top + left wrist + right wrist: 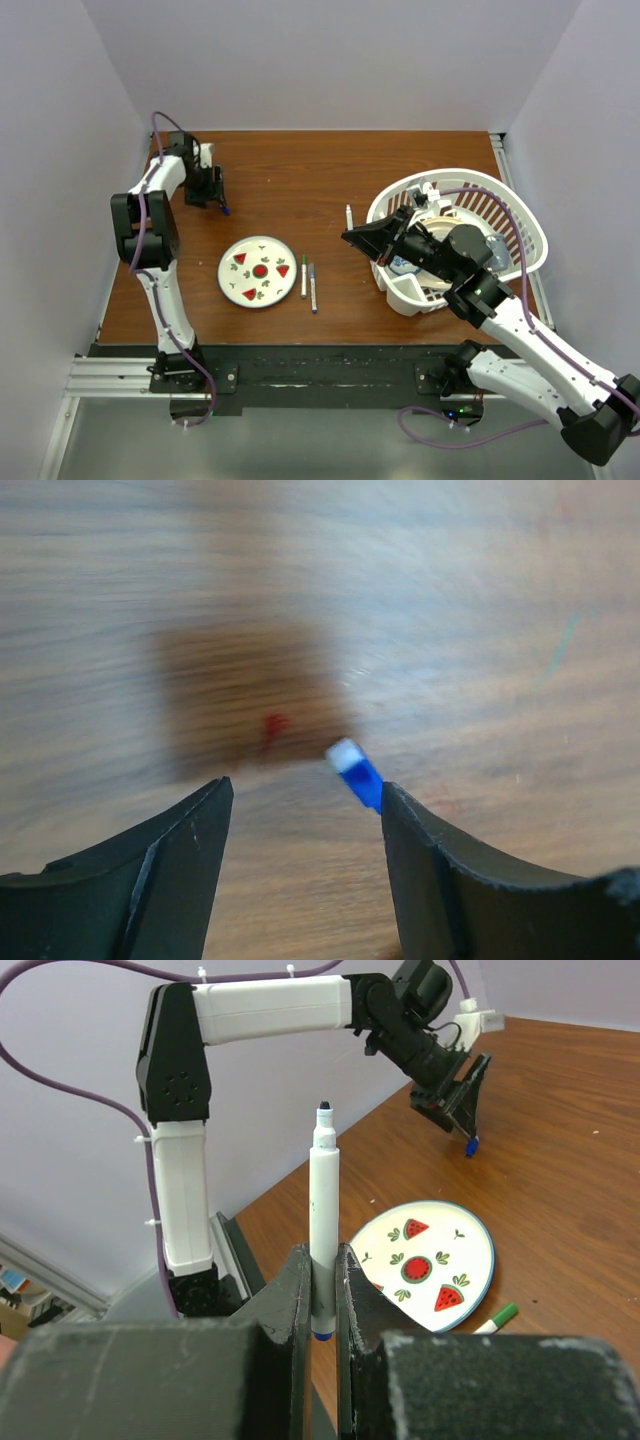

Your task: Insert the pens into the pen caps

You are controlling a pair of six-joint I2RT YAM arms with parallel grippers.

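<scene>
My right gripper (350, 236) is shut on a white pen (323, 1200), holding it upright with its dark tip on top, right of the plate. Far off at the table's back left, my left gripper (305, 802) stands open low over the wood. A small blue pen cap (358, 772) with a white end leans against the tip of its right finger (420, 840); whether it rests on the table I cannot tell. From above, that cap (228, 211) shows just below the left gripper (215, 190). Two more pens (304, 276) (312, 288) lie side by side right of the plate.
A round white plate (240, 287) with red watermelon marks sits in the front middle. A white laundry-style basket (520, 215) with odds and ends stands at the right, my right arm reaching over it. Walls close in the table's left, back and right.
</scene>
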